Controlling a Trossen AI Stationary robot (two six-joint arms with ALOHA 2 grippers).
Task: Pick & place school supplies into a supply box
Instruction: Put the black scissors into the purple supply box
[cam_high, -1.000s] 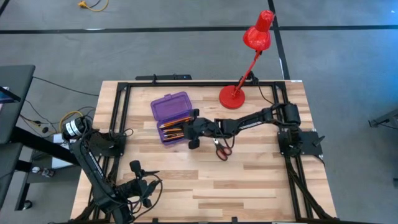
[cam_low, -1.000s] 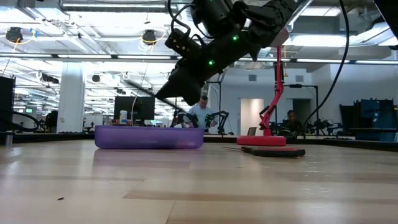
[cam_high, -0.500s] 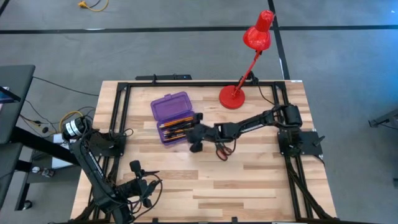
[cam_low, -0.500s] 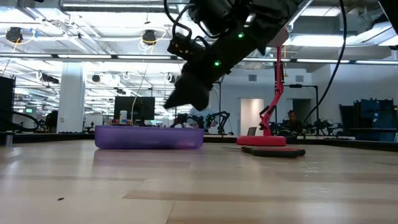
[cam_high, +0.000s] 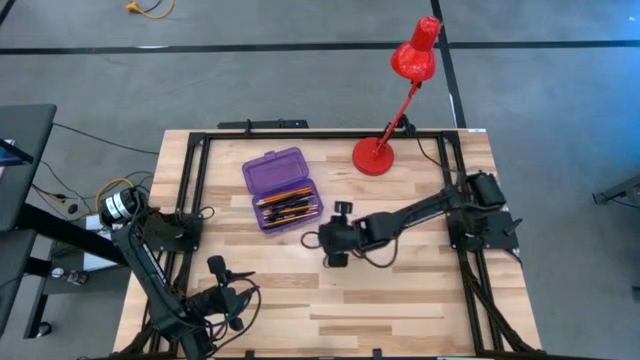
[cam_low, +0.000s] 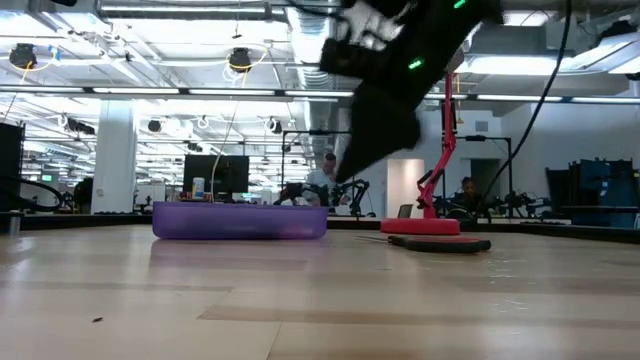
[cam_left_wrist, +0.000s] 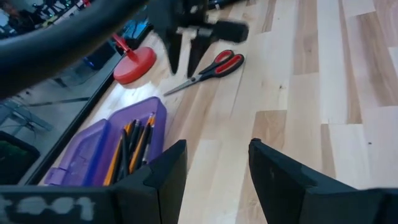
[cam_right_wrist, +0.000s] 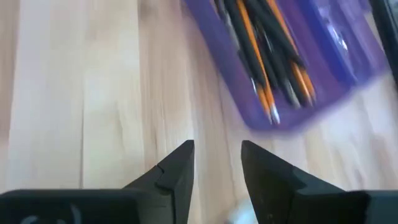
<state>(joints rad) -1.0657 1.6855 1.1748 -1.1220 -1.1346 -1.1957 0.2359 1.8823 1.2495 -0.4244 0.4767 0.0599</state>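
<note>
High view: right claw (cam_high: 322, 241) now sits over the tabletop (cam_high: 400, 290) by the scissors, just in front of the supply box (cam_high: 281, 188); a second ago it was at the box's near edge.
Right claw state: fingers apart, nothing between them in its wrist view; it was nearly shut a second ago, so looks like it just let something go.
Box contents: orange pencils (cam_high: 285, 195) and black pens (cam_high: 288, 208) lie inside the open tray, lid folded back toward the far side.
Scissors: red-handled scissors (cam_left_wrist: 208, 69) lie flat on the tabletop outside the box, toward the red lamp (cam_high: 395, 100); in the left wrist view the right arm's fingers hang just above them. From overhead the arm covers them.
Left claw (cam_high: 225, 292): parked at the near-left tabletop edge, partly open, empty.
Change meaning: judged as drop done, arm pulled back from the box.
Task left: scissors appear to be the only item still out; likely next target.
</note>
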